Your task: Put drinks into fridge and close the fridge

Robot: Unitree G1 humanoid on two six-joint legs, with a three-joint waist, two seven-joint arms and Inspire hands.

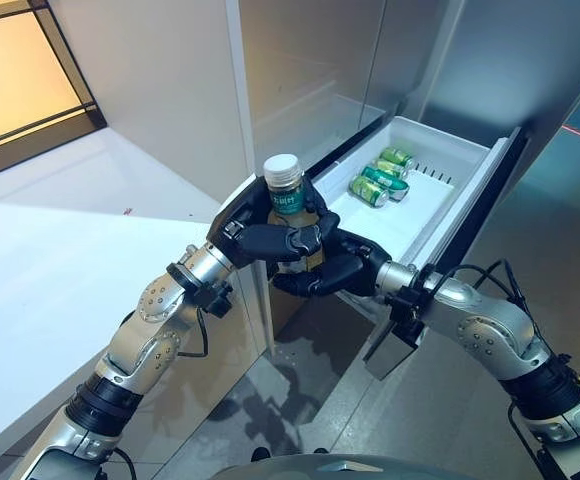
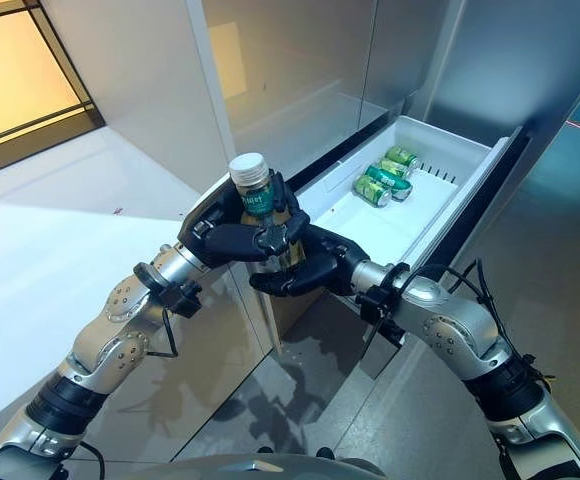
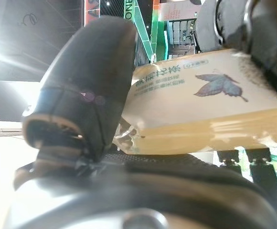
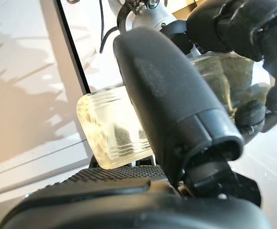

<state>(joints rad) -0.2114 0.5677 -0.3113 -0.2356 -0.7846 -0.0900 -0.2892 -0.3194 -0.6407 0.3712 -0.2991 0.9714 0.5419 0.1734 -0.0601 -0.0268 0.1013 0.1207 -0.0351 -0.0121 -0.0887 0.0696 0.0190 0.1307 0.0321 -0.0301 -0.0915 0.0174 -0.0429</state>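
Observation:
A bottle [image 1: 286,196] with a white cap, green label and pale yellow drink is held upright in front of the open fridge drawer [image 1: 440,205]. My left hand [image 1: 260,232] is curled round its middle, thumb across the front. My right hand [image 1: 335,268] is still open about its lower part from the right. The bottle's label shows in the left wrist view [image 3: 200,102], and its clear base in the right wrist view [image 4: 110,138]. Green cans [image 1: 382,178] lie in the white drawer at its far end.
A white counter [image 1: 60,230] lies to the left. The grey fridge front [image 1: 320,60] rises behind the drawer. Grey floor [image 1: 300,400] lies below.

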